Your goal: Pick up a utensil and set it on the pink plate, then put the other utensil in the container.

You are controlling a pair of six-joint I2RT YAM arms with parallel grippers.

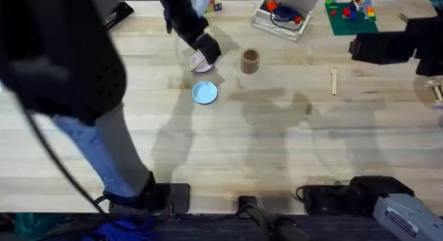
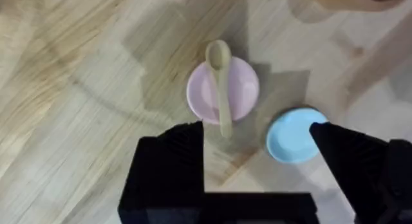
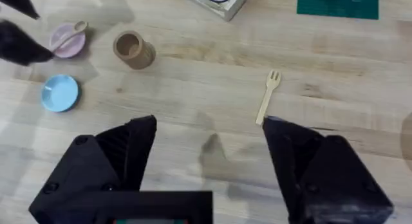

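The left gripper (image 2: pixel 257 159) hangs over the pink plate (image 2: pixel 241 89), its fingers (image 2: pixel 170 166) released and parted with nothing between them. That suits a spoon just set down: the spoon (image 2: pixel 221 89) lies across the pink plate, its bowl jutting past one rim and its handle tip past the opposite rim, so the plate bears it at the middle. I judge the first half of the task done.

Just beside the pink plate, on the side nearer the arms' bases, sits the blue plate (image 1: pixel 205 93), bare; it plays no part here and only needs avoiding.

To the right of the pink plate and a little apart stands the container (image 1: pixel 250 60), a brown cup upright with its mouth open to the top, ready to take something dropped in from above.

Farther right of the pink plate, well apart across the counter (image 1: pixel 277 151), the fork (image 1: pixel 333 79) lies flat, with tines pointing away from the bases. It is still untouched, so the second step remains.

The right gripper (image 3: pixel 209 159) hovers above the bare counter near the fork's handle end, its fingers (image 3: pixel 122 153) spread wide and empty. That open stance looks like preparation to straddle the slim handle; a thin flat piece on wood will likely need the fingertips pressed right down to the surface.
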